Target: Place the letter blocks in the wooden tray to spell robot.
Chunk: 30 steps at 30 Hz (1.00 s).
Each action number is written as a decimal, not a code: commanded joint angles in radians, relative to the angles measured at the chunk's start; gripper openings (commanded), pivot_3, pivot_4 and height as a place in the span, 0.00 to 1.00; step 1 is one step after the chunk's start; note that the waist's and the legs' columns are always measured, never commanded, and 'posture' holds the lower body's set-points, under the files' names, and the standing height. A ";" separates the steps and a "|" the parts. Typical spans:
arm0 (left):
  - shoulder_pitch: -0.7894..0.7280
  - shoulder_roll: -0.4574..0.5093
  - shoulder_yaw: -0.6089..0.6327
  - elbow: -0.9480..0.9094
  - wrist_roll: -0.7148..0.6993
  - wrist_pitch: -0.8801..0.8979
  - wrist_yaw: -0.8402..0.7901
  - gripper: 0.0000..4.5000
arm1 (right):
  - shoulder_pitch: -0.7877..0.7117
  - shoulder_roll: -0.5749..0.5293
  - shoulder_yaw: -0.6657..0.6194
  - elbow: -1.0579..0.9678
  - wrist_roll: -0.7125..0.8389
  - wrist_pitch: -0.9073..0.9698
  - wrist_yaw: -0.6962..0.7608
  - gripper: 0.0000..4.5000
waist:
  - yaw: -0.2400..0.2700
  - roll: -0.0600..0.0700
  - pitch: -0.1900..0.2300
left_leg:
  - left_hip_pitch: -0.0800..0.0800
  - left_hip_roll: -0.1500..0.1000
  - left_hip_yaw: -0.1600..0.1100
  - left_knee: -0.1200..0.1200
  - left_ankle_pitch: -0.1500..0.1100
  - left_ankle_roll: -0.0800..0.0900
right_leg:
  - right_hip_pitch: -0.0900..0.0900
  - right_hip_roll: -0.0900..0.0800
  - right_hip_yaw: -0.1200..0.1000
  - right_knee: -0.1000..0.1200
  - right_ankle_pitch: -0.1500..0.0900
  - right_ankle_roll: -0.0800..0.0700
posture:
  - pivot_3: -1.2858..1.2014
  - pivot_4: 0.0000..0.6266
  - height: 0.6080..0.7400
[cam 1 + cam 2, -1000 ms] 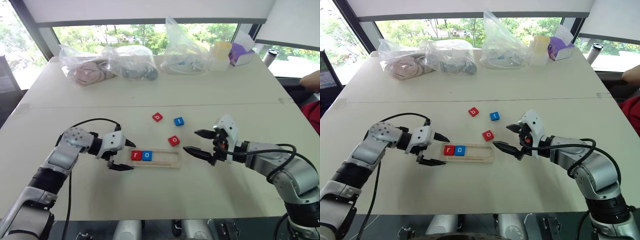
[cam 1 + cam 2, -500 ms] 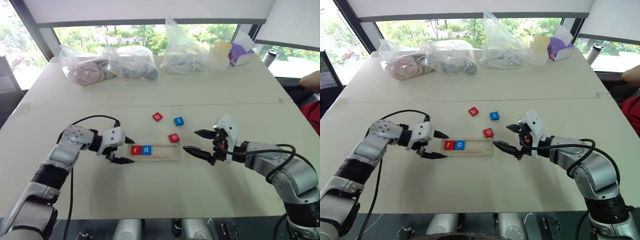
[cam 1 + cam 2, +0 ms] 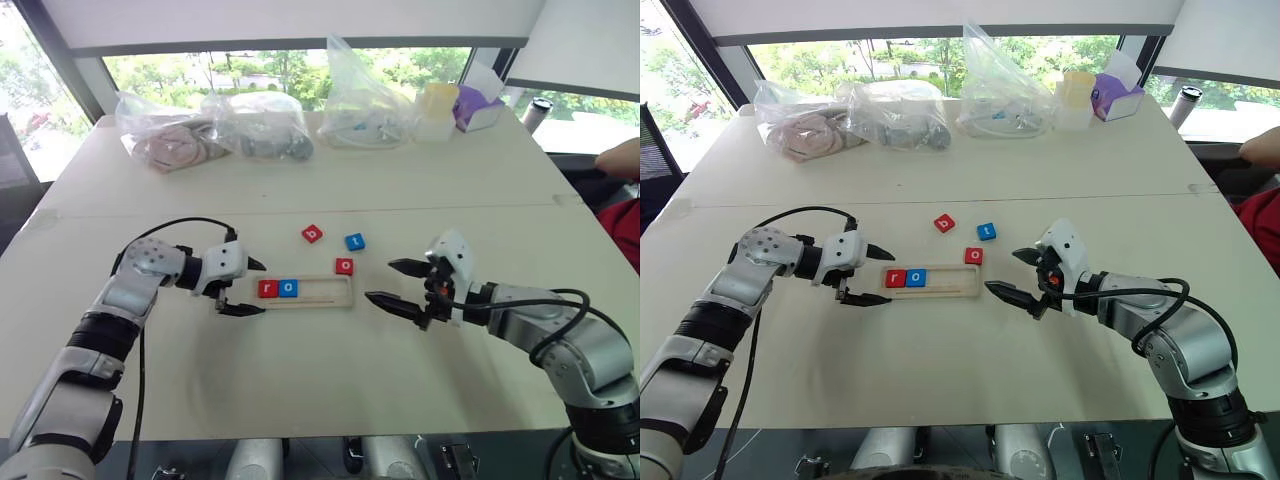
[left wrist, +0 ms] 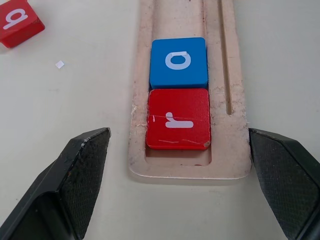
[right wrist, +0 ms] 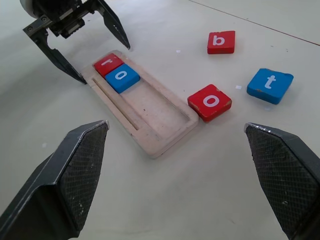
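Observation:
The wooden tray [image 3: 325,291] lies mid-table, with a red r block [image 3: 267,289] and a blue o block [image 3: 288,288] side by side at its left end. A red o block [image 3: 345,266] lies at the tray's far right corner, outside it. Farther back lie a red b block [image 3: 313,234] and a blue t block [image 3: 355,241]. My left gripper [image 3: 259,288] is open, its fingers [image 4: 85,165] straddling the tray's left end, the near one touching its edge. Right of the tray, my right gripper [image 3: 379,280] hangs open and holds nothing.
Three clear plastic bags [image 3: 260,125] line the table's far side, with a yellow-lidded container [image 3: 440,103] and a purple box [image 3: 478,105] to their right. A person's arm [image 3: 620,160] shows at the right edge. A seam [image 3: 400,209] crosses the tabletop.
The tray and the red o beside it have slid away from me toward the b and t. My left gripper went along with the tray's end and has stayed open. The right arm kept still.

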<state>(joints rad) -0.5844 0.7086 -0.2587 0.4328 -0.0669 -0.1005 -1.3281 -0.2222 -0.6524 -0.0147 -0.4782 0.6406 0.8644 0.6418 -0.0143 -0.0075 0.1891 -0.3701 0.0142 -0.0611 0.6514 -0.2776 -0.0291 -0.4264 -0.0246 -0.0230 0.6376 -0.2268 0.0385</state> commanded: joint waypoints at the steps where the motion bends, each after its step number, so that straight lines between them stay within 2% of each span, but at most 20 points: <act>1: 0.031 0.047 0.021 -0.050 0.020 0.043 0.009 1.00 | -0.073 0.055 0.029 -0.054 0.011 0.010 -0.046 1.00 | -0.005 0.000 0.000 | 0.000 0.000 0.000 0.000 0.000 0.000 | 0.000 0.000 0.000 0.000 0.000 -0.001 | 0.52 0.24 1.00; 4: 0.063 0.092 0.047 -0.141 -0.015 0.118 -0.012 1.00 | -0.165 0.121 0.083 -0.011 -0.032 0.008 -0.095 1.00 | -0.011 -0.001 0.000 | 0.000 0.001 0.000 0.000 0.000 0.000 | -0.001 0.001 0.000 0.001 0.000 -0.001 | 0.52 0.24 1.00; 8: 0.136 0.182 0.073 -0.252 -0.036 0.222 -0.039 1.00 | -0.320 0.215 0.204 0.169 -0.172 -0.054 -0.138 1.00 | -0.024 -0.001 0.001 | -0.001 0.003 0.000 -0.002 0.000 0.000 | -0.004 0.004 0.002 0.003 0.000 -0.001 | 0.52 0.24 1.00; 13: 0.154 0.219 0.187 -0.260 -0.090 0.332 0.039 1.00 | -0.533 0.374 0.306 0.554 -0.348 -0.153 -0.196 1.00 | -0.026 -0.002 0.001 | -0.003 0.003 0.000 -0.002 0.000 0.000 | -0.009 0.005 0.003 0.009 0.000 -0.002 | 0.52 0.24 1.00; 18: 0.215 0.190 0.414 -0.440 -0.253 0.593 0.192 1.00 | -0.680 0.497 0.299 0.883 -0.436 -0.241 -0.231 1.00 | -0.030 -0.003 0.002 | -0.004 0.003 0.001 -0.002 0.000 0.000 | -0.011 0.005 0.006 0.009 0.002 -0.004 | 0.52 0.24 1.00; 21: 0.280 0.119 0.542 -0.603 -0.371 0.738 0.312 1.00 | -0.728 0.545 0.285 1.012 -0.475 -0.292 -0.243 1.00 | -0.030 -0.003 0.002 | -0.004 0.003 0.004 -0.003 0.000 0.000 | -0.013 0.004 0.010 0.009 0.002 -0.004 | 0.52 0.24 1.00; 24: 0.366 0.069 0.618 -0.750 -0.429 0.826 0.409 1.00 | -0.763 0.589 0.277 1.125 -0.502 -0.331 -0.243 1.00 | -0.030 -0.004 0.002 | -0.004 0.003 0.006 -0.003 0.000 0.000 | -0.013 0.003 0.011 0.009 0.002 -0.004 | 0.52 0.24 1.00; 28: 0.419 0.030 0.674 -0.817 -0.477 0.875 0.497 1.00 | -0.790 0.630 0.274 1.227 -0.534 -0.371 -0.223 1.00 | -0.029 -0.004 0.001 | -0.003 0.003 0.006 -0.003 0.000 0.000 | -0.013 0.004 0.012 0.010 0.003 -0.004 | 0.52 0.24 1.00; 29: 0.425 0.026 0.681 -0.822 -0.483 0.878 0.512 1.00 | -0.795 0.637 0.275 1.248 -0.543 -0.382 -0.220 0.88 | -0.029 -0.004 0.001 | -0.003 0.003 0.006 -0.003 0.000 0.000 | -0.013 0.004 0.012 0.010 0.003 -0.005 | 0.52 0.24 1.00; 30: 0.432 0.028 0.683 -0.824 -0.481 0.875 0.522 1.00 | -0.797 0.641 0.280 1.263 -0.556 -0.391 -0.213 0.82 | -0.029 -0.004 0.001 | -0.003 0.003 0.006 -0.003 0.000 0.000 | -0.013 0.004 0.012 0.011 0.003 -0.005 | 0.52 0.24 1.00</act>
<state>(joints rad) -0.1508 0.7328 0.3844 -0.3579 -0.5322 0.7771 -0.8289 -0.9958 -0.0239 0.2678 0.7797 0.1011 0.5013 0.4157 -0.0438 -0.0116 0.1905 -0.3725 0.0168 -0.0557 0.6484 -0.2776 -0.0292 -0.4396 -0.0198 -0.0113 0.6483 -0.2237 0.0332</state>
